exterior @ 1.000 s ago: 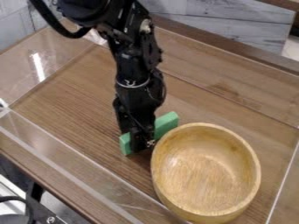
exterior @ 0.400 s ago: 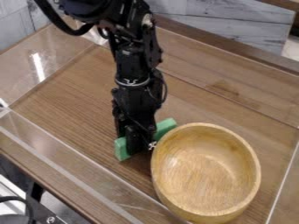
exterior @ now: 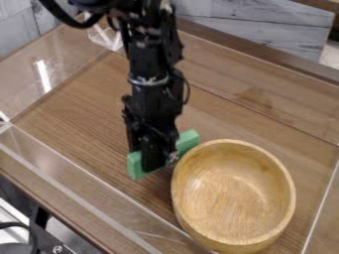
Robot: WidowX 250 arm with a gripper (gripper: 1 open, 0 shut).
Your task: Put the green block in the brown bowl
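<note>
Left: bare wooden table (exterior: 79, 109) under a clear plastic enclosure (exterior: 54, 164), whose near wall crosses the lower-left corner of the view.

Centre: my arm (exterior: 149, 60), black and jointed, descends from the top edge and points steeply downward. My gripper (exterior: 154, 159) sits at its lower end — the fingers are drawn in tight and clamped on the green block (exterior: 162, 154). The block shows as a bright green bar running diagonally behind and below my fingers: one end projects at lower left, the other at upper right, with the middle hidden by the black finger housing. Whether the block's underside touches the table or hangs just clear of it cannot be told from this view.

Right: the brown bowl (exterior: 272, 159), round, light wood with visible grain and a thick rim, stands upright on the table. Its left rim lies just beside my fingers and the block's right end — near, but contact is not discernible. The bowl's interior holds nothing visible; the block is outside it, to its left.

Upper right: a pale wall (exterior: 284, 30) beyond the table edge.
</note>
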